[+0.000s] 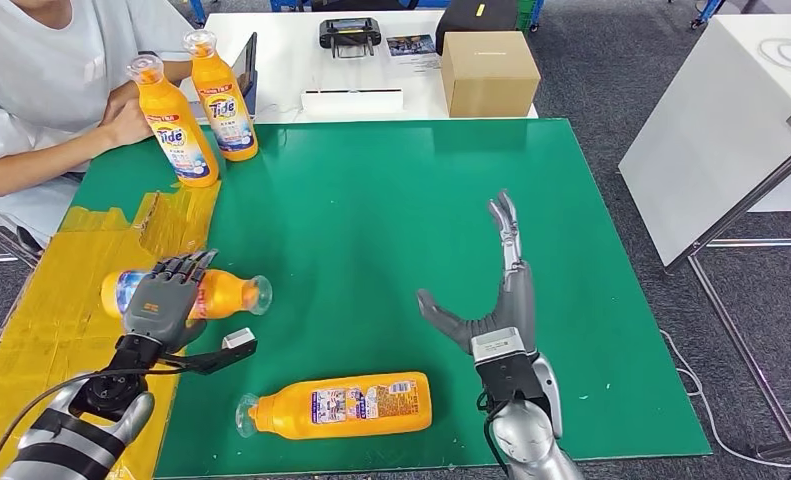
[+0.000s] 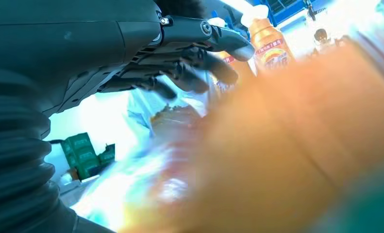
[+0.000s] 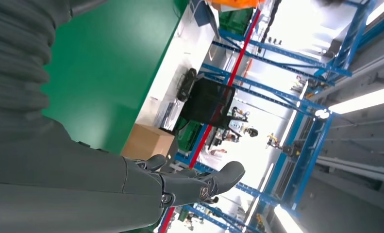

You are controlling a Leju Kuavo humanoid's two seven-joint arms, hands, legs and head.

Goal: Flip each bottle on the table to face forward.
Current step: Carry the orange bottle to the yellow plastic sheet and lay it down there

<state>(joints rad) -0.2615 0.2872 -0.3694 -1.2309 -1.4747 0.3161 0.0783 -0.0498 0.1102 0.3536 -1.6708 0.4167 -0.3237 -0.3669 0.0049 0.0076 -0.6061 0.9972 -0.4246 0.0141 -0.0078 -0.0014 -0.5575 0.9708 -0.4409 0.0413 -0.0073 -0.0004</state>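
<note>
Orange plastic, smooth and likely slippery; the left hand (image 1: pixel 163 300) lies over a lying bottle (image 1: pixel 226 294) at the mat's (image 1: pixel 371 200) left edge, grip unclear; take its stiff middle; right hand (image 1: pixel 499 300) spread, empty.

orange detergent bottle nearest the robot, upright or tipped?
Tipped. The orange detergent bottle lies on its side on the green table mat, clear cap pointing toward the robot's left, label facing up, neither hand touching it.
</note>
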